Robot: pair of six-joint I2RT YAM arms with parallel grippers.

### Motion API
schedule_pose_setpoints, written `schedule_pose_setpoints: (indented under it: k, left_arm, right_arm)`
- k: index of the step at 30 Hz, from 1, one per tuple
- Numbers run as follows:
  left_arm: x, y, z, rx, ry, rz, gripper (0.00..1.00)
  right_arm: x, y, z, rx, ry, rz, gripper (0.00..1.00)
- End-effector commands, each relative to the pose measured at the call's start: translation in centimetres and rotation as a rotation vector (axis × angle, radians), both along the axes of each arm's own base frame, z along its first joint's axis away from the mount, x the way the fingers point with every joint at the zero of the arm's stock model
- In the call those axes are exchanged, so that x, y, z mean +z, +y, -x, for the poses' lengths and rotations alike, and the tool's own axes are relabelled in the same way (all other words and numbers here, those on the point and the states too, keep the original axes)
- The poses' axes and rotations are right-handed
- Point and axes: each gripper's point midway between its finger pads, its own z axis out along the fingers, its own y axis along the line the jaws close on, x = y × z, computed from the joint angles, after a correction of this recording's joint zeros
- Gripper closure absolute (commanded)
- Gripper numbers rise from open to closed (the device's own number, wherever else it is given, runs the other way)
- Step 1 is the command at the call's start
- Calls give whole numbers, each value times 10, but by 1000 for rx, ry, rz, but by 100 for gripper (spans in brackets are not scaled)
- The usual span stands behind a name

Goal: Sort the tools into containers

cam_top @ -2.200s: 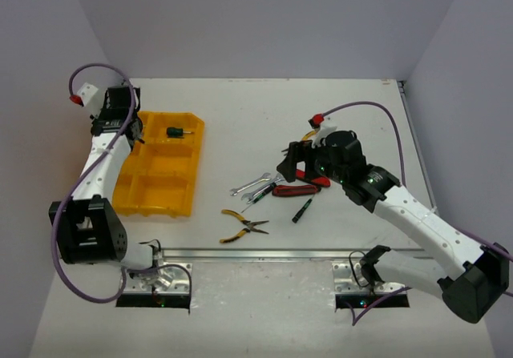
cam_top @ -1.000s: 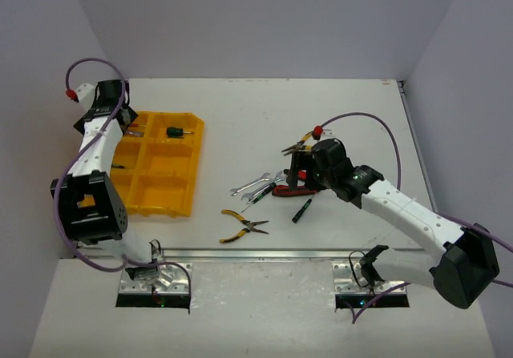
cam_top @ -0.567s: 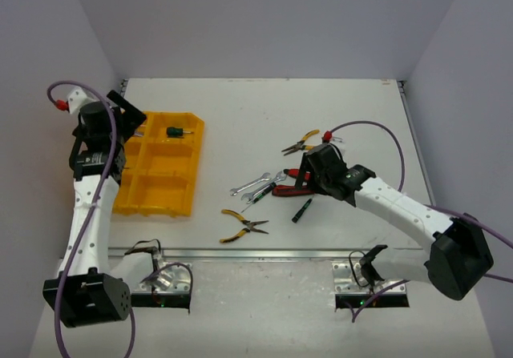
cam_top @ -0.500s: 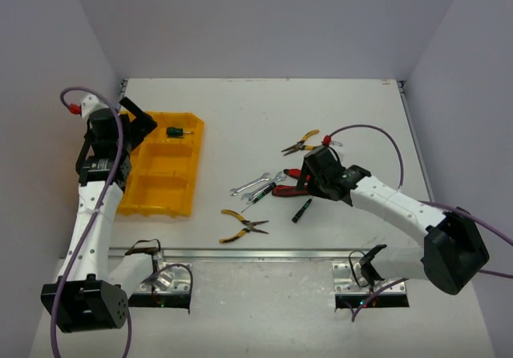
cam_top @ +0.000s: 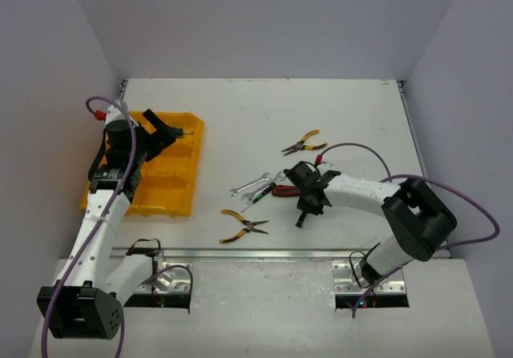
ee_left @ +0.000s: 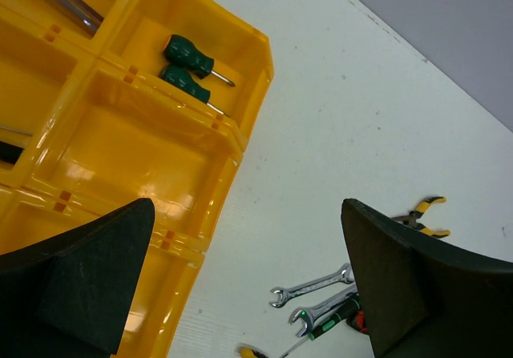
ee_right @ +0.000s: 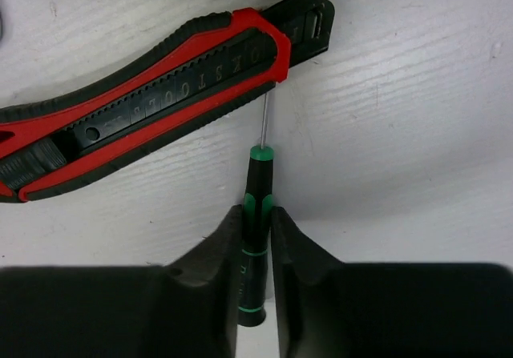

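Tray (ee_left: pixel 120 134), green screwdriver (ee_left: pixel 187 52) in corner compartment, right tool (ee_right: pixel 256 214) clamping slim screwdriver (ee_right: pixel 259 174)

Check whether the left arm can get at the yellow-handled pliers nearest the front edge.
Probably yes: the pliers lie alone on bare table beside the yellow tray, nothing over them, and the left tool hangs open and empty above the tray.

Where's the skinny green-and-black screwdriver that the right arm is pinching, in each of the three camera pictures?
Top external: the screwdriver lies right of centre, gripped by the right tool.
Right wrist: the screwdriver sits bottom centre, pinched in that tool, tip pointing up the picture.
Left wrist: not in it.
Shared landmark: the red-black knife, just beyond the screwdriver's tip.
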Motion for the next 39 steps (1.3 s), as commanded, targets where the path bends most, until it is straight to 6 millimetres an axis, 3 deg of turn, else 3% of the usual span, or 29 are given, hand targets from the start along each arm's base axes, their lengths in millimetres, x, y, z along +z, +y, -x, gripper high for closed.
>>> schedule_pose_setpoints:
  k: [1,2,4,7,13,17,19,21,23,29,35,38,39]
  left_arm:
    - [17,-15,-3,-84,-81,17,0]
    - [16,-19,-3,-107,-80,29,0]
    - [13,-26,-3,-135,-79,47,0]
    - [4,-51,-4,-237,-76,116,0]
    - [-3,-150,11,-549,-95,231,0]
    - [29,-230,43,-953,-260,445,0]
    - [43,-255,57,-1065,-302,490,0]
    - [48,-267,55,-1073,-316,461,0]
    - [47,-274,51,-1068,-314,441,0]
    - [42,-299,63,-1176,-310,498,4]
    - [30,-307,60,-1166,-265,500,22]
    - [31,-314,64,-1187,-261,503,37]
    - [32,-316,65,-1193,-266,503,47]
  right_arm:
    - [-23,-6,16,-88,69,21,94]
    - [-22,-7,17,-97,66,23,100]
    - [-14,-8,17,-106,51,24,100]
    - [10,-1,10,-67,-24,-15,100]
    - [94,29,-7,101,-293,-205,100]
    - [155,68,-20,382,-582,-407,100]
    - [181,89,-17,580,-701,-463,100]
    - [189,91,-18,647,-712,-419,100]
    - [181,79,-26,609,-682,-322,100]
    - [207,123,6,947,-825,-536,100]
    - [226,132,9,983,-870,-583,100]
    - [228,135,10,990,-872,-600,100]
    - [229,135,9,988,-877,-601,100]
